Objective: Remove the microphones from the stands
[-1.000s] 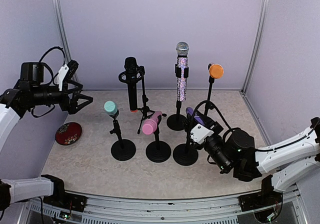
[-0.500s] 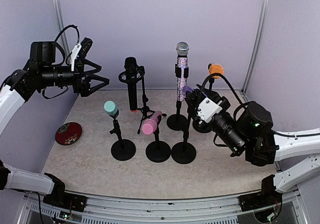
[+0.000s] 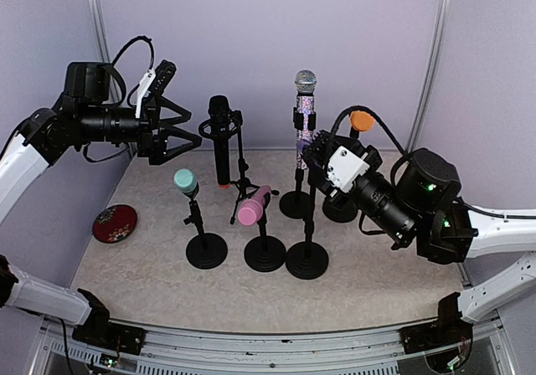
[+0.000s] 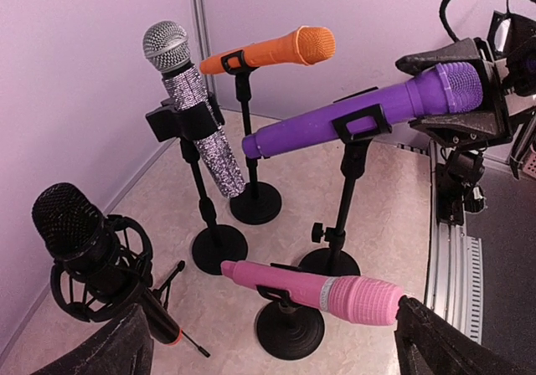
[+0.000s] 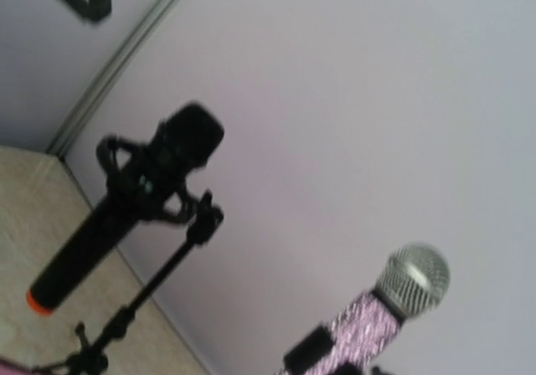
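Note:
The purple microphone (image 4: 360, 120) lies tilted in the clip of its black stand (image 4: 339, 224). My right gripper (image 4: 469, 90) is shut on the microphone's head, one finger on each side. In the top view the right gripper (image 3: 316, 159) is over that stand (image 3: 306, 256) and hides most of the microphone. The right wrist view is blurred and shows neither its own fingers nor the purple microphone. My left gripper (image 3: 182, 136) is raised at the back left, wide open and holding nothing, facing the row of stands.
Other microphones stand on their own stands: teal (image 3: 185, 179), pink (image 3: 253, 205), black in a shock mount (image 3: 220, 141), glittery silver-headed (image 3: 304, 124) and orange (image 3: 362, 120). A red disc (image 3: 115, 223) lies by the left wall. Walls close in on three sides.
My right gripper has risen and moved back with the purple microphone's head, and the stand's base has slid slightly left. My left arm has lifted and swung right towards the black microphone, still open.

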